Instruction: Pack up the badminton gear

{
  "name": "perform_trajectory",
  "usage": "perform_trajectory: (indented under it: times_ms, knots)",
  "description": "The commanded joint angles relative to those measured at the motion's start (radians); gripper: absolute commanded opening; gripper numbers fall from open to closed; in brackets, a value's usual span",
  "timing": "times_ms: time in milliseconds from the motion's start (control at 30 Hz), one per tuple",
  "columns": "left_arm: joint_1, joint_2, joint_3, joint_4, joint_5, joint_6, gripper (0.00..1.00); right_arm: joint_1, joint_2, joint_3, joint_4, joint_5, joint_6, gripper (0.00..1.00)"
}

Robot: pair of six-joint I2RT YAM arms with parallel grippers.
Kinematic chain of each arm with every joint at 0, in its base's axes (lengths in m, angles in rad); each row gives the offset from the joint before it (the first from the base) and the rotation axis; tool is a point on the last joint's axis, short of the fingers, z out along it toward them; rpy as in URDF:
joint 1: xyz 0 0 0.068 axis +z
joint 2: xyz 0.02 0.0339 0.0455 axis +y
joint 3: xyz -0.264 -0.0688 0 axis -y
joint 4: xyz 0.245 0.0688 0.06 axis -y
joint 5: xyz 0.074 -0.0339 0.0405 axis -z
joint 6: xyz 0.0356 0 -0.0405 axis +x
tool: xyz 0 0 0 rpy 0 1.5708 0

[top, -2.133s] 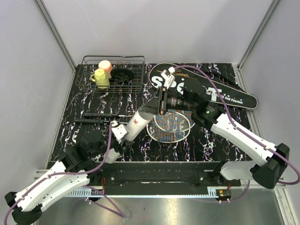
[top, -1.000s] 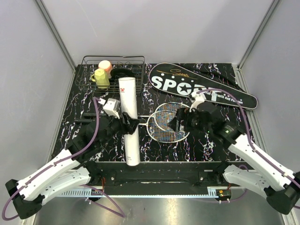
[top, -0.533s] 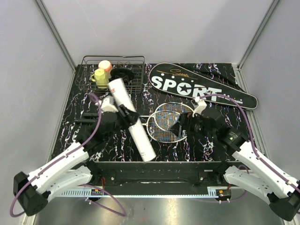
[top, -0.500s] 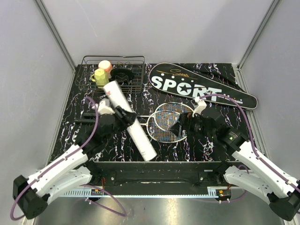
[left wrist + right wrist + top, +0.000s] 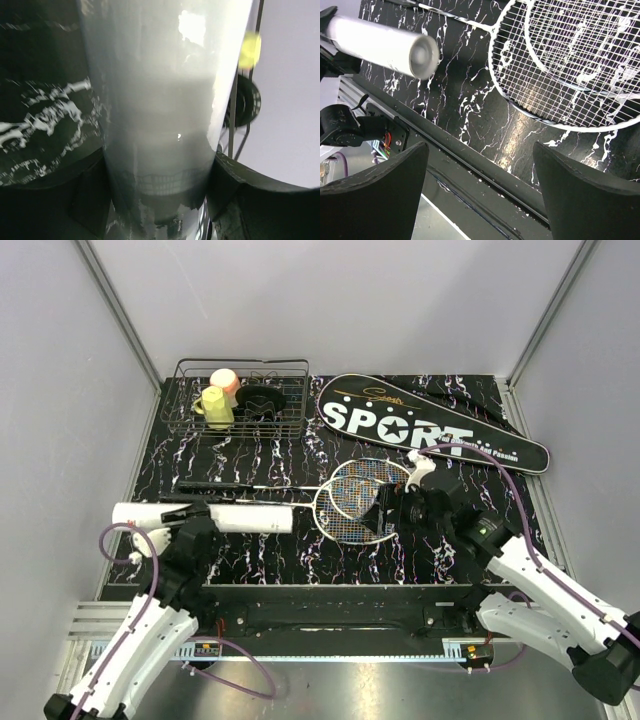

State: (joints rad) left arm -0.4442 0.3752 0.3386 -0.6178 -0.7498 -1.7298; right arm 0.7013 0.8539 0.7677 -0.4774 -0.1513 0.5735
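Clamps the likely light, slippery long white tube [image 5: 240, 518] mid-length in the left gripper [image 5: 193, 522], beside the rackets [image 5: 365, 498], with the right gripper [image 5: 383, 512] spread empty above them.

Probably a robotics lab test cell: plain grey panel walls [image 5: 350, 300], aluminium frame rails [image 5: 120, 315], black marbled table [image 5: 250, 550].

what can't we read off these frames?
White tube: contents hidden by its opaque wall; end blurred in right wrist view.
Racket heads: right side covered by right gripper, top view.
Left wrist view: the tube, clamped by the left gripper, blocks most of the table.
Dark item in the basket: too dark to identify, top view.
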Motion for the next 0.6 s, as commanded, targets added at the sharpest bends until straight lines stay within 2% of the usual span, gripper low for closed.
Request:
perform_trajectory:
  times_ms: [0,33,100,167,300,333,367,433,500,567]
  knots:
    - [0.088,-0.015,-0.007,0.028,-0.142,-0.036,0.58,0.001,0.019,-0.002,0.026,-0.011,-0.011,0.94]
    - [0.111,0.020,-0.010,0.170,-0.097,0.010,0.57,0.001,0.025,-0.004,0.028,-0.011,-0.011,0.94]
    - [0.195,0.089,0.009,0.294,-0.019,0.099,0.55,0.001,0.031,-0.001,0.031,-0.017,-0.012,0.94]
    - [0.290,0.227,0.048,0.352,0.116,0.082,0.52,0.000,0.030,0.004,0.023,-0.019,-0.014,0.94]
    - [0.430,0.463,0.094,0.660,0.334,0.154,0.46,0.001,-0.009,0.005,-0.006,0.001,-0.015,0.94]
    - [0.443,0.581,0.118,0.677,0.422,0.156,0.45,0.000,-0.013,0.007,-0.013,0.005,-0.014,0.94]
    - [0.497,0.638,0.175,0.700,0.469,0.182,0.44,0.001,-0.021,0.005,-0.029,0.009,-0.014,0.94]
    - [0.527,0.806,0.232,0.786,0.585,0.205,0.39,0.003,-0.032,0.008,-0.046,0.021,-0.015,0.94]
    - [0.547,0.929,0.309,0.828,0.638,0.217,0.38,0.001,-0.033,0.016,-0.058,0.028,-0.018,0.94]
    - [0.550,0.979,0.361,0.828,0.646,0.222,0.39,0.001,-0.029,0.027,-0.067,0.032,-0.018,0.94]
